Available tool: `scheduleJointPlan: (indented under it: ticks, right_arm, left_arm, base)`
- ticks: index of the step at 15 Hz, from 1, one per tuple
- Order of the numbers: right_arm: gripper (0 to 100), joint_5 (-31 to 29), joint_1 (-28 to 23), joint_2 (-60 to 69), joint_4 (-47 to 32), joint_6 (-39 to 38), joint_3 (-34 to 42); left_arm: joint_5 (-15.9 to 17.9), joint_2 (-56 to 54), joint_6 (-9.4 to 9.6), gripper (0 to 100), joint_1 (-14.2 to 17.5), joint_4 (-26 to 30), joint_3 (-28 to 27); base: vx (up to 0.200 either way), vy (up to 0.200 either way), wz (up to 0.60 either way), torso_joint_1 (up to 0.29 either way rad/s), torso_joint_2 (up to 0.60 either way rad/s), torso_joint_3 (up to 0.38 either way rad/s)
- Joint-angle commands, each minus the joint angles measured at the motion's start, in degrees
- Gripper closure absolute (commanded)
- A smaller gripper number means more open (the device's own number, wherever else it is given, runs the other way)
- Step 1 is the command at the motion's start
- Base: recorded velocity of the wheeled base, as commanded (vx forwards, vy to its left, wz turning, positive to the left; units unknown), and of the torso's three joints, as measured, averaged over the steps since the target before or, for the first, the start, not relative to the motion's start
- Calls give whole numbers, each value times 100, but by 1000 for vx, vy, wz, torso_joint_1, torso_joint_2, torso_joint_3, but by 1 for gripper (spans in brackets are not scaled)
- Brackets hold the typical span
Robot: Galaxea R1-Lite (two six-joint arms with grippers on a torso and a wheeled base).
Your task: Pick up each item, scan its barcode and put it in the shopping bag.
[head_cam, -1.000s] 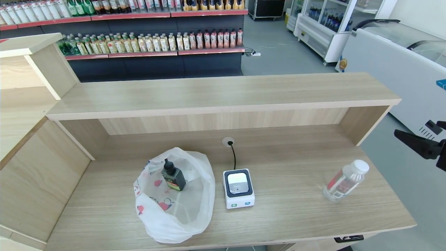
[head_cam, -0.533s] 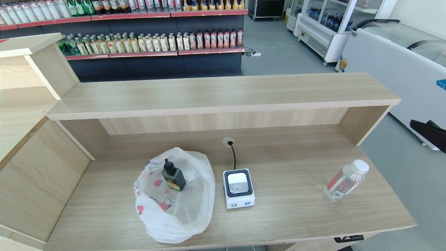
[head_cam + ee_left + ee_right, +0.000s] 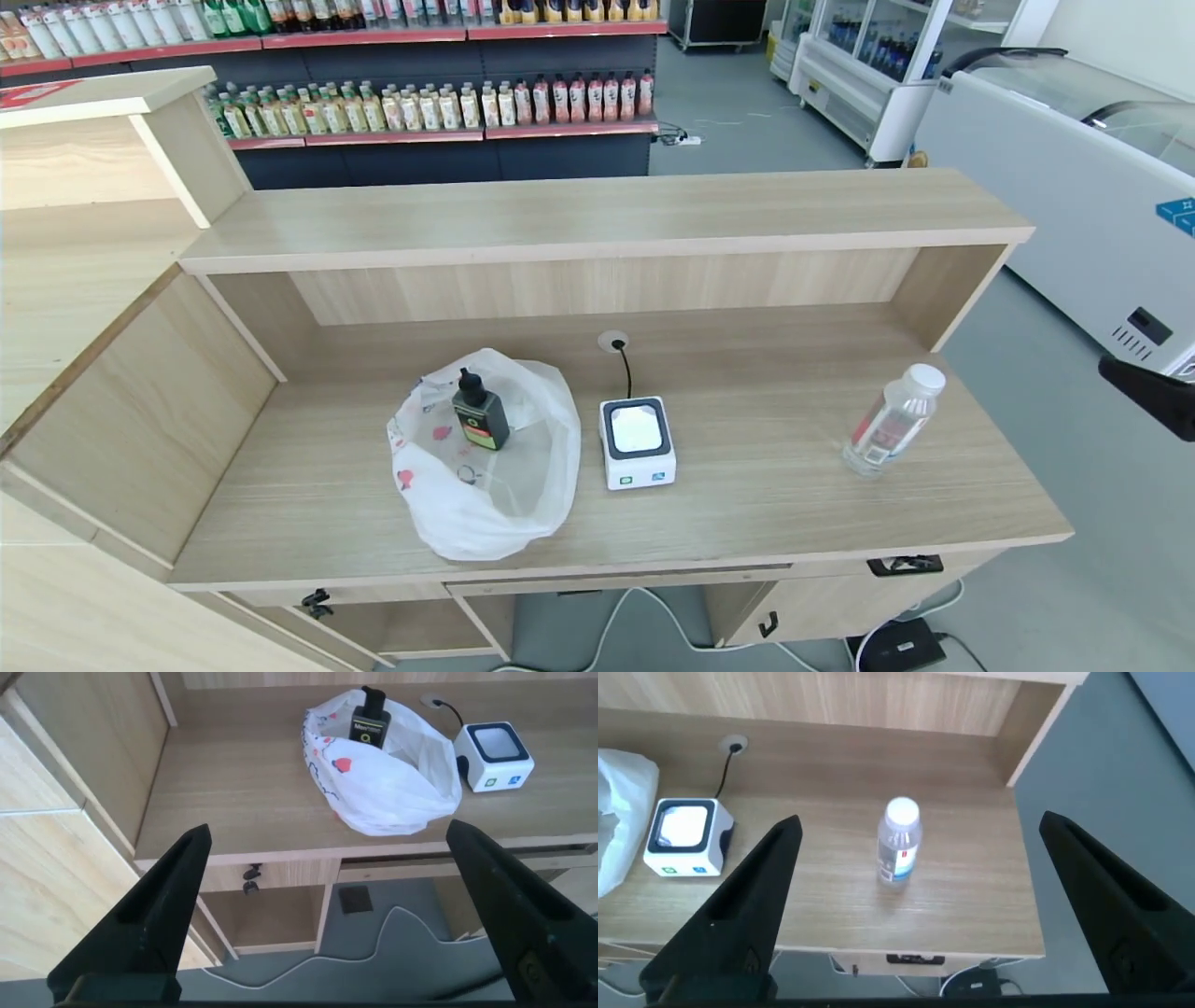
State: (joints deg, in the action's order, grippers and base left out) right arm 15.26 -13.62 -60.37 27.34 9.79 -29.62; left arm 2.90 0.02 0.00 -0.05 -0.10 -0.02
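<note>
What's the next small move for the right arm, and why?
Probably move the right gripper in to the water bottle: it stands right of the scanner, the dark bottle is already in the bag, and the jaws are open.

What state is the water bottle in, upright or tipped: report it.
Upright. The water bottle stands on its base on the counter, white cap on top, apart from the scanner.

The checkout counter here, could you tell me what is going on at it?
One dark bottle already sits in the shopping bag beside the scanner. A water bottle stands on the right of the counter, not yet picked up. The right gripper, open, faces that bottle; the left gripper is open and holds nothing.
</note>
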Motion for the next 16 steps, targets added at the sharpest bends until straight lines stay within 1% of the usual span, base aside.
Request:
scheduleJointPlan:
  ticks: [1,3,5,7,9,10,11,14,16]
  right_arm:
    - [0,12,-343,-256,25,-38,36]
    - [0,21,-519,-502,280,-38,132]
    - [0,12,-546,-748,922,-12,361]
    - [0,12,-642,-1276,2346,129,879]
    - [0,3,-800,-1698,3242,190,1328]
    - [0,3,-818,-1803,3444,190,1618]
    - [0,3,-827,-1926,3532,190,1714]
    - [0,-6,-836,-2471,3638,199,1574]
    - [0,-23,-888,-2840,3743,506,1477]
  left_arm:
    - [0,-2,-9,0,-4,-8,2]
    - [0,-2,9,0,5,-8,2]
    - [0,-2,0,0,5,-8,2]
    - [0,-2,9,0,-4,-8,2]
    - [0,-2,9,0,-4,-8,2]
    - [0,-2,0,0,5,-8,2]
    - [0,-2,0,0,5,-8,2]
    - [0,-2,0,0,5,-8,2]
    - [0,-2,0,0,5,-8,2]
  base:
    - [-200,0,0,2,2,7]
    - [0,0,0,0,0,0]
    - [0,0,0,0,0,0]
    - [0,0,0,0,0,0]
    - [0,0,0,0,0,0]
    - [0,0,0,0,0,0]
    - [0,0,0,0,0,0]
    - [0,0,0,0,0,0]
    - [0,0,0,0,0,0]
